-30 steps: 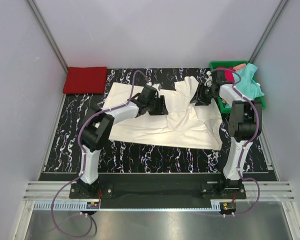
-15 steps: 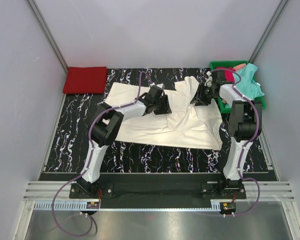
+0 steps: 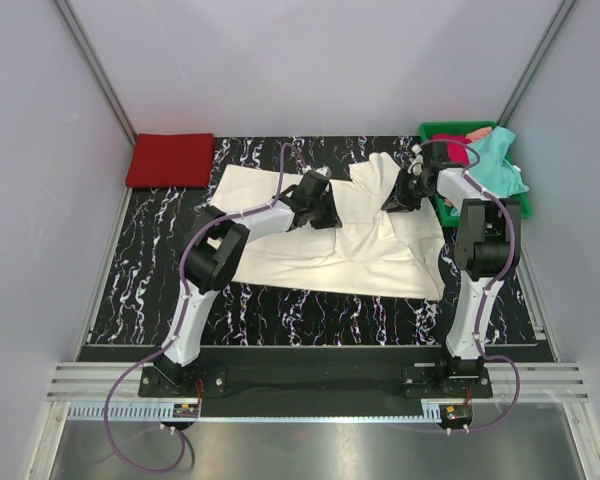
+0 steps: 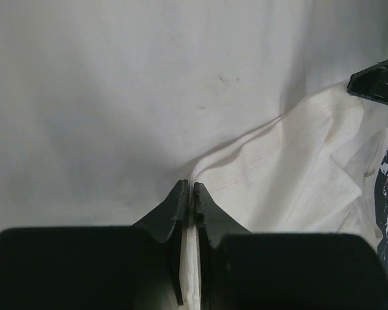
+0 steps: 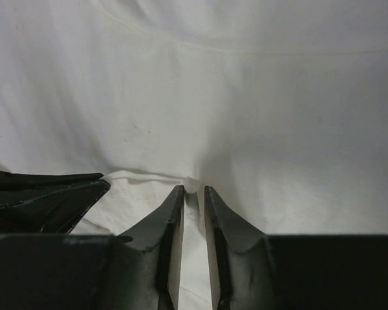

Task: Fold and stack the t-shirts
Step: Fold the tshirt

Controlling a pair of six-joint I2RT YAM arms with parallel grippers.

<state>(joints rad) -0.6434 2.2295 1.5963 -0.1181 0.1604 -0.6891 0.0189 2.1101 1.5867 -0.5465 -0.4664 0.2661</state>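
Your black, white-veined tabletop carries everything. Across its middle lies the large cream-white cloth t-shirt. It is flat over its 9 o'clock half and rumpled into folds toward 3 o'clock.

At the tabletop's 2 o'clock corner stands the green rectangular plastic tray. A loose teal cloth t-shirt is draped over the tray's 3 o'clock side. A bunched crimson cloth t-shirt shows inside the tray, partly hidden by your right arm. In the 10 o'clock corner, well apart from the cream shirt, sits the red cloth t-shirt, folded into a neat rectangle.

Both arms reach out over the cream shirt. Your left claw is down on the shirt's upper middle. In the left wrist view the claw has its fingers drawn together on a thin fold of the cream cloth. A raised crease runs from the tips toward 2 o'clock.

Your right claw sits on the shirt's 1 o'clock part, just beside the tray. In the right wrist view the claw has its fingers nearly together. A small ridge of cream cloth is pinched between them, and a black fingertip of your left claw shows at 8 o'clock.
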